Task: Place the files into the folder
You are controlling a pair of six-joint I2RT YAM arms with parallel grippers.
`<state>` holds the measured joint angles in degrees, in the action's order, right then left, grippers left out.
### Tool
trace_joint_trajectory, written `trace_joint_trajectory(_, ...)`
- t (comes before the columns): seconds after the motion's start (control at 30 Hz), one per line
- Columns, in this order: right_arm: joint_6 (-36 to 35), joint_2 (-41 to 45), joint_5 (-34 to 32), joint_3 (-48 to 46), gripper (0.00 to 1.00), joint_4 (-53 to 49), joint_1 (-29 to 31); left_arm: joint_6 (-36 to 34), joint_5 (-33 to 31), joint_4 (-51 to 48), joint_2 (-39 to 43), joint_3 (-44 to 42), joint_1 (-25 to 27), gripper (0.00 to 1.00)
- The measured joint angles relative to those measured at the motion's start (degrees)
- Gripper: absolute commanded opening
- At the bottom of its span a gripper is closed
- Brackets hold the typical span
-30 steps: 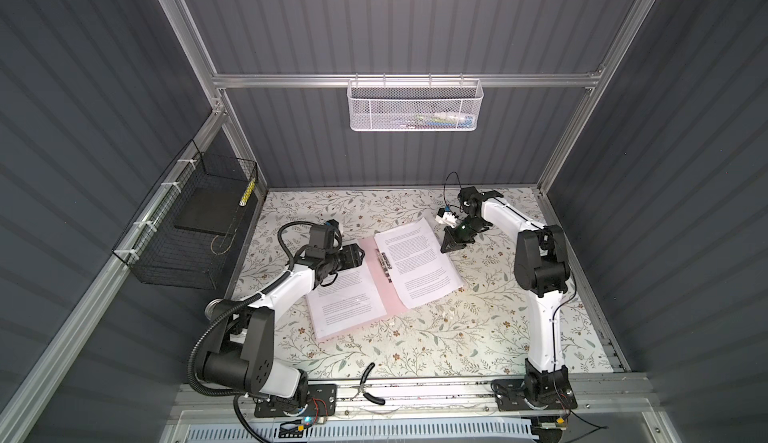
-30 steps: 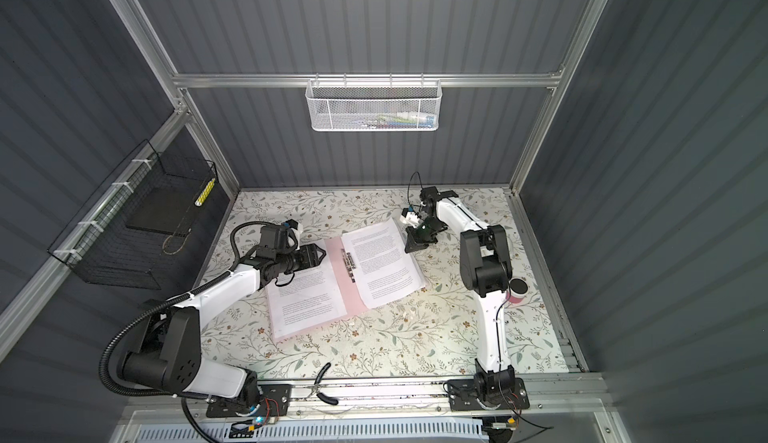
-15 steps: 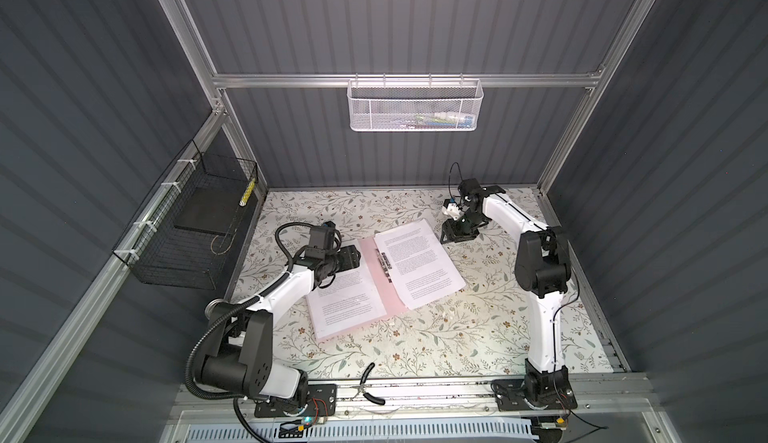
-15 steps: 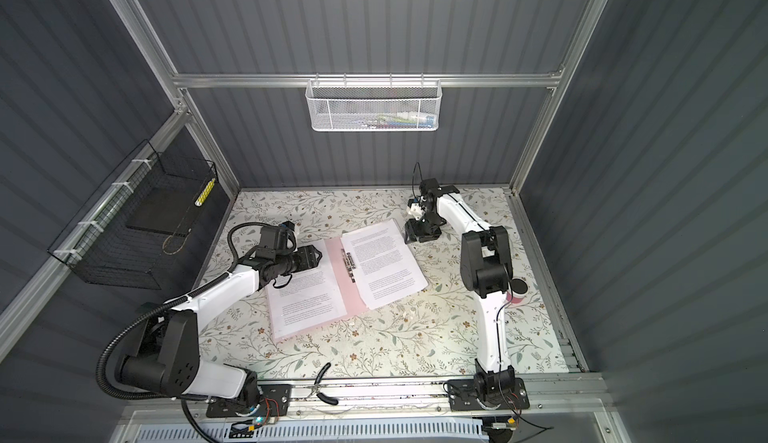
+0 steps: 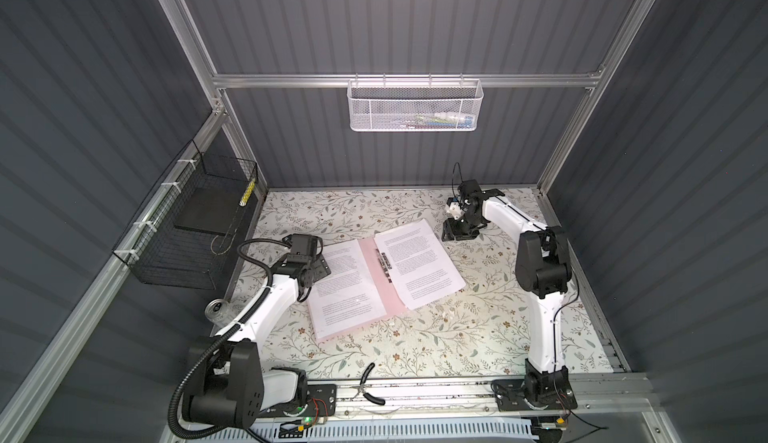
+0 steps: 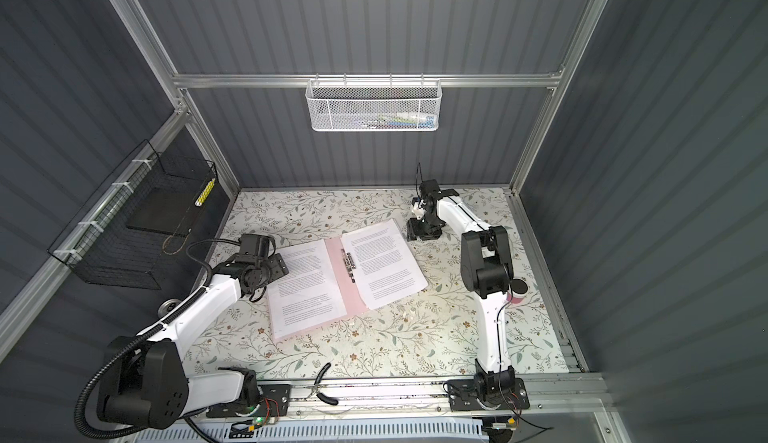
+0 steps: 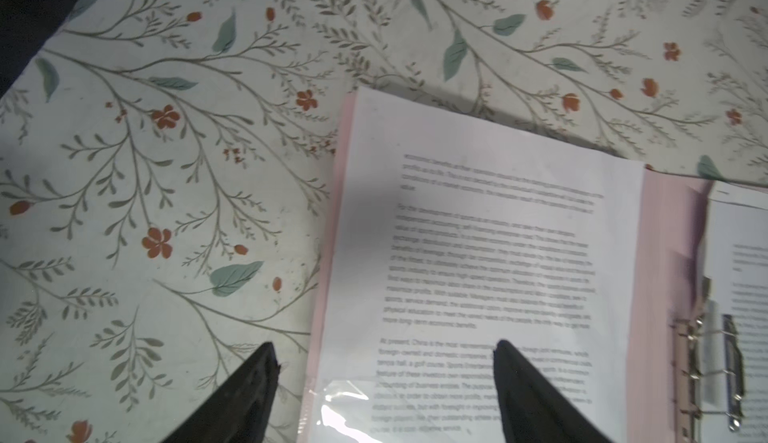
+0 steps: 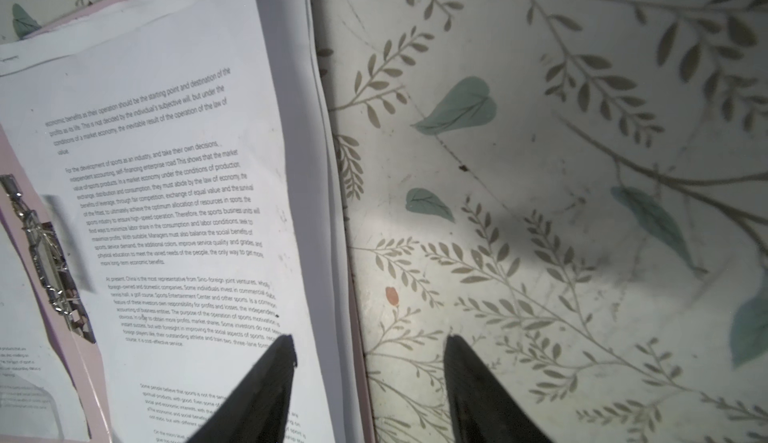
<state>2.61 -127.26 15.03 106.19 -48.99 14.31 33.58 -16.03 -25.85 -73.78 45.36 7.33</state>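
The pink folder (image 5: 374, 270) lies open on the table's middle, its silver clip (image 7: 706, 362) along the spine. The files, white printed sheets, lie on both halves: one on the left half (image 5: 349, 291), a small stack on the right half (image 5: 419, 262). My left gripper (image 7: 384, 345) is open over the folder's left edge (image 5: 322, 272), one finger above the table, one above the sheet (image 7: 490, 233). My right gripper (image 8: 369, 339) is open at the far right corner (image 5: 451, 233), straddling the edge of the stack (image 8: 166, 212). Neither holds anything.
A black wire basket (image 5: 195, 229) holding a black slab (image 5: 208, 212) hangs on the left wall. On the back wall is a white mesh basket (image 5: 413, 106). A can (image 5: 218, 310) stands at the table's left edge. Pliers (image 5: 368, 387) lie on the front rail.
My right gripper has gone from shut to open beside the stack's far corner. The left gripper has opened wider and moved left.
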Motion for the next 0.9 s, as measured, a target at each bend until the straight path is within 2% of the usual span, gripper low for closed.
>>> trace_joint_trajectory(0.17,0.42,-0.02,1.57,-0.13,0.61,1.46,-0.07,0.33,2.47,1.09,0.04,-3.52,-4.83,0.86)
trace_joint_trajectory(0.33,1.49,0.0,2.62,-1.84,0.61,3.52,-0.26,0.33,8.17,6.54,0.07,-6.88,-7.26,0.86)
trace_joint_trajectory(0.53,2.54,0.0,4.31,-4.79,0.61,4.48,-0.76,0.28,14.45,14.91,-0.98,-8.66,-7.82,0.85)
trace_joint_trajectory(0.9,6.19,0.26,1.9,-7.34,0.6,6.16,-1.79,-0.13,22.86,26.6,-11.61,-7.96,-7.87,0.82)
